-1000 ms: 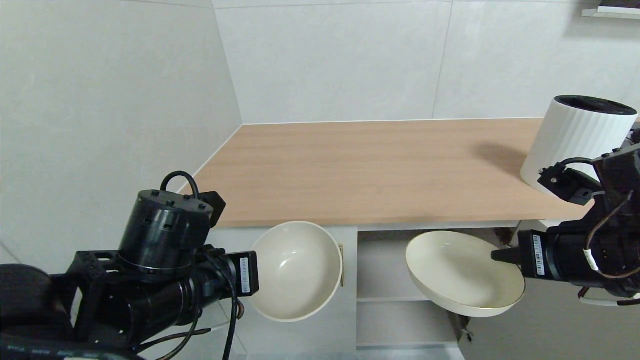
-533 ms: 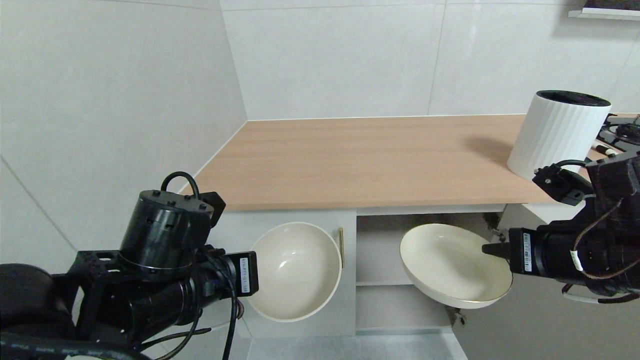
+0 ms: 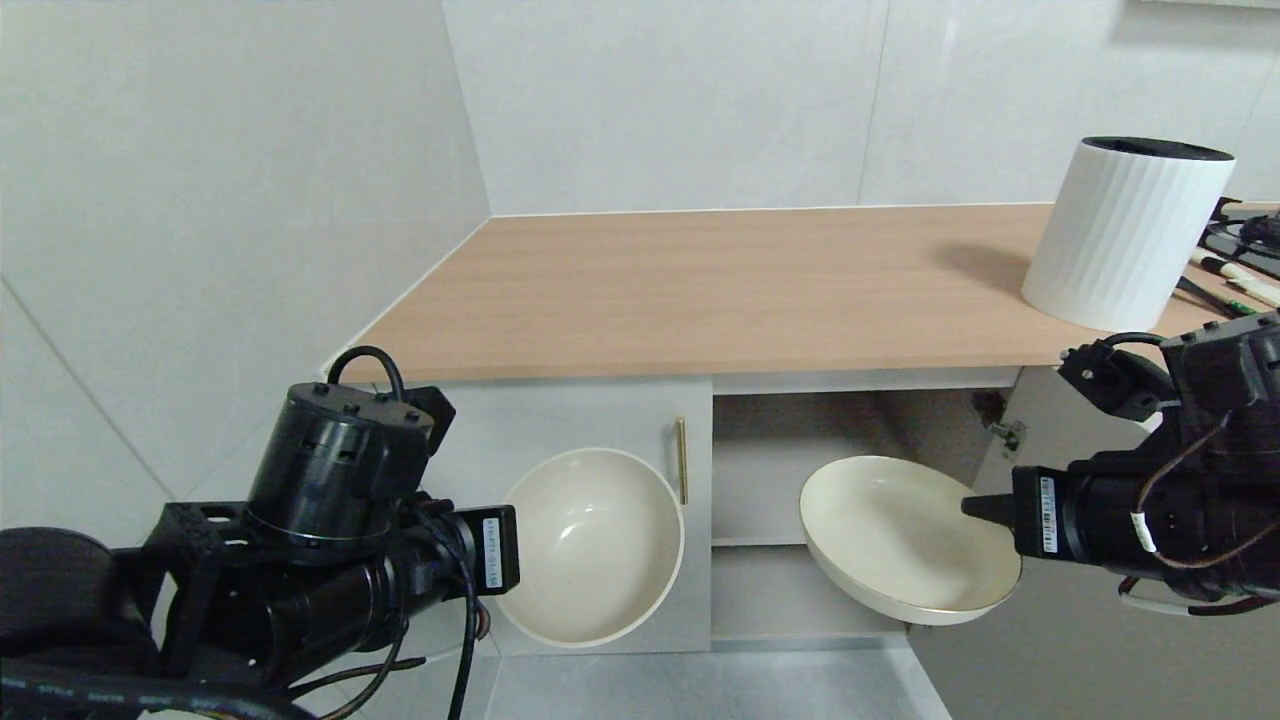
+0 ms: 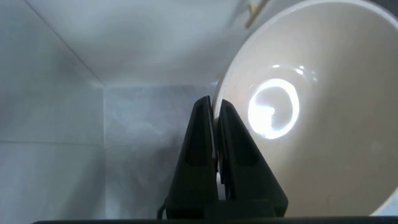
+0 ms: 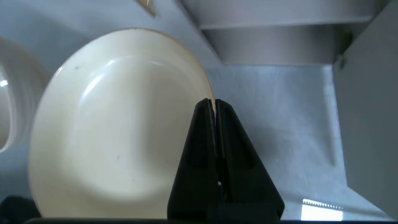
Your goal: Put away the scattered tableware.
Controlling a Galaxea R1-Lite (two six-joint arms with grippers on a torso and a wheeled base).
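Observation:
My left gripper (image 3: 500, 553) is shut on the rim of a cream bowl (image 3: 592, 545), held tilted in front of the closed left cabinet door (image 3: 580, 420). The left wrist view has the fingers (image 4: 214, 112) pinching the bowl (image 4: 311, 124) rim. My right gripper (image 3: 985, 508) is shut on the rim of a shallow cream plate (image 3: 905, 538), held before the open cabinet compartment (image 3: 790, 460). In the right wrist view the gripper (image 5: 214, 107) clamps the plate (image 5: 118, 124) edge, with the cabinet shelf (image 5: 280, 25) beyond.
A wooden countertop (image 3: 730, 285) runs above the cabinet, with a white ribbed cylinder (image 3: 1130, 232) at its right end and utensils (image 3: 1235, 275) beyond it. A brass handle (image 3: 681, 460) sits on the closed door. The open right door (image 3: 1040, 400) stands behind my right arm. A tiled wall closes the left side.
The head view has shifted, showing more of the cabinet front and floor. Both grippers keep hold of the bowl and the plate; the plate sits slightly lower before the open compartment.

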